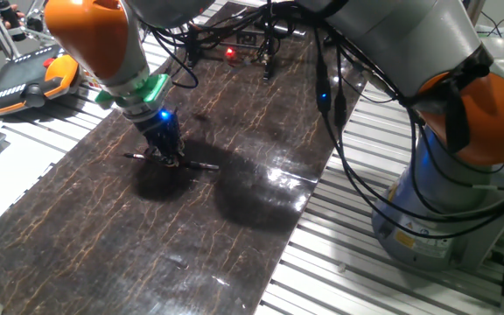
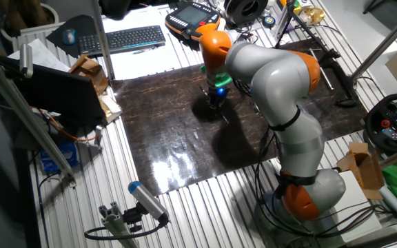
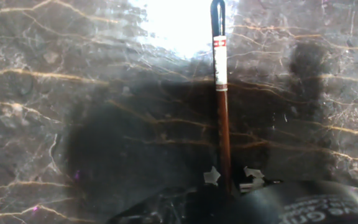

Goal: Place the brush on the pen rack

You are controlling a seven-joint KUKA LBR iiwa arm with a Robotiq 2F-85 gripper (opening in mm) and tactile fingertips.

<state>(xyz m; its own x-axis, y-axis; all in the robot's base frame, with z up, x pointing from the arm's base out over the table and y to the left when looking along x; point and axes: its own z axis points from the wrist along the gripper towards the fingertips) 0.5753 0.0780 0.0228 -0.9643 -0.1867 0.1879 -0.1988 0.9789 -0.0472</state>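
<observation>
My gripper (image 1: 171, 158) is down on the brush (image 1: 201, 165), which lies flat on the dark marbled table (image 1: 234, 245).

In the hand view the brush (image 3: 221, 118) runs straight up from between my jaws, brown shaft with a white label band and a dark end near the glare; the jaws are closing around its middle, not yet pinching it. From one fixed view it pokes out on both sides of the gripper, level with the table. I cannot make out the rack. Around me: a keyboard (image 2: 126, 38) and mouse (image 2: 69, 36) beyond the table edge, an orange teach pendant (image 2: 191, 15), a black spool (image 2: 245, 8), a steering wheel (image 2: 395, 122), cardboard boxes (image 2: 358, 162), and cables (image 1: 339, 131) draped beside the arm's base (image 1: 436, 219).
</observation>
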